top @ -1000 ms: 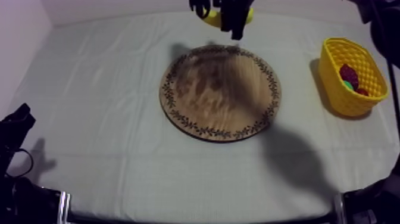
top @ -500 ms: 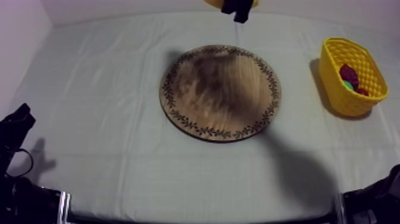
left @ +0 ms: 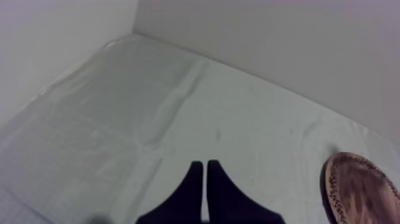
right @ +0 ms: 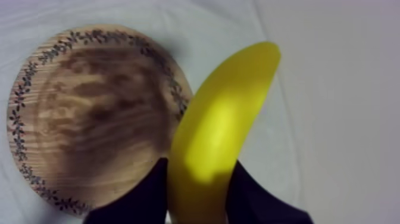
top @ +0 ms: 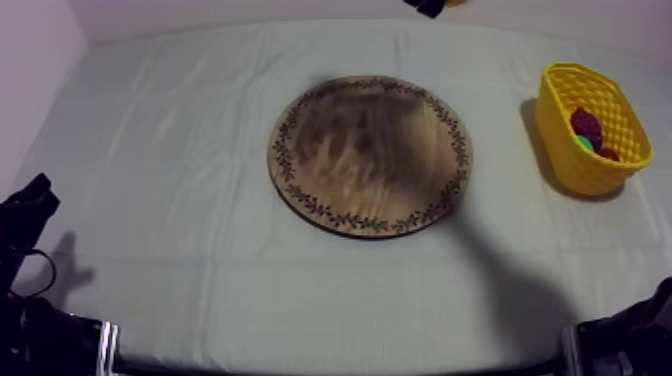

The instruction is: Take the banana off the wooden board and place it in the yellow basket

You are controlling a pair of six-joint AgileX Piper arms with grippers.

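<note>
The yellow banana hangs in the air, with my right gripper shut on its lower half; one black finger shows on each side of it. Below it lies the round wooden board, bare. From above, the board sits mid-table and the right gripper is at the far edge of the table, with a sliver of banana beside it. The yellow basket stands at the right. My left gripper is shut on nothing, low over the cloth, its fingers lying together as a wedge.
Inside the basket lie a small red fruit and something green. My left arm rests at the near left corner. The board's rim shows beside the left gripper. A wall runs behind the table.
My right gripper has carried the banana up and to the right, from over the board's far rim to the far edge of the table. The left arm has stayed still.
</note>
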